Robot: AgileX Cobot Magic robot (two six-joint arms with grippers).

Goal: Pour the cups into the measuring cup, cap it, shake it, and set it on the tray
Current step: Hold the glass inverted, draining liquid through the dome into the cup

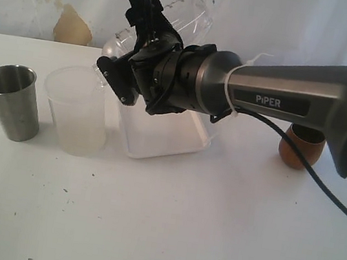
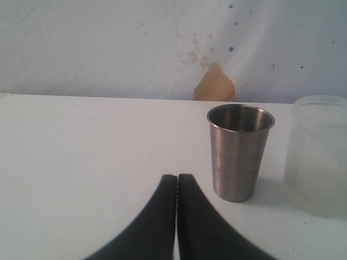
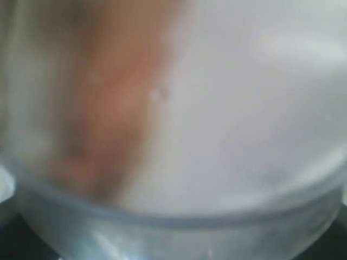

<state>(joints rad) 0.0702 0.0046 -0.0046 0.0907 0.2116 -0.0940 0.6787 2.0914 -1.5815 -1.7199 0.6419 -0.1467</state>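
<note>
My right gripper [image 1: 126, 36] reaches across from the right and is shut on the clear cup [image 1: 194, 14], which it holds tilted in the air above the white tray [image 1: 158, 142]. The right wrist view is filled by the blurred clear wall of the held cup [image 3: 173, 179]. The steel tumbler [image 1: 11, 100] stands upright at the far left, and the brown wooden cup [image 1: 301, 148] stands at the right, partly behind the right arm. My left gripper [image 2: 177, 180] is shut on nothing, well above the table, short of the steel tumbler [image 2: 240, 153].
A frosted plastic cup [image 1: 76, 110] stands between the steel tumbler and the tray, and it shows beside the tumbler as the frosted cup [image 2: 320, 158] in the left wrist view. The right arm [image 1: 282, 100] spans the table's right half. A white wall closes the back.
</note>
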